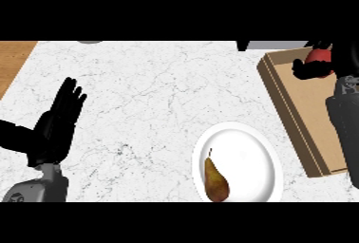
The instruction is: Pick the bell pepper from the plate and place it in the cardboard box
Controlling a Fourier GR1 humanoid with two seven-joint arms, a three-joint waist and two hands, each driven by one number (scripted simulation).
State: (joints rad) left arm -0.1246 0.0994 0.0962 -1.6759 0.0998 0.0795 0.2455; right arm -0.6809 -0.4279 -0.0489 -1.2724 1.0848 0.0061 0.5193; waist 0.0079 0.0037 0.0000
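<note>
The pepper [320, 55] is off the plate and up at the far right, a red patch showing between the black fingers of the right hand [308, 70], which is curled round it. From where I stand it sits over the far end of the box [308, 109], close to the far wall and the corner, not over the middle. How high it hangs above the box floor I cannot tell from this angle.

That is where I think the trouble could come. Let go this near the far rim, the pepper might catch the wall and tip out onto the counter [154, 85] behind. If the hand is well above the floor, a round pepper could bounce or roll on landing. The fingers wrap most of it, so if they open unevenly one might drag it sideways as it falls.

The right forearm [345, 128] lies along the box's right side, and a careless pull back could nudge that light cardboard wall and shift the whole box.

Nearer me, the white plate [245, 142] holds only a pear [216, 180], well apart from the box and, I'd say, out of harm's way. The left hand [60, 118] rests open at the left edge, fingers straight and holding nothing
</note>
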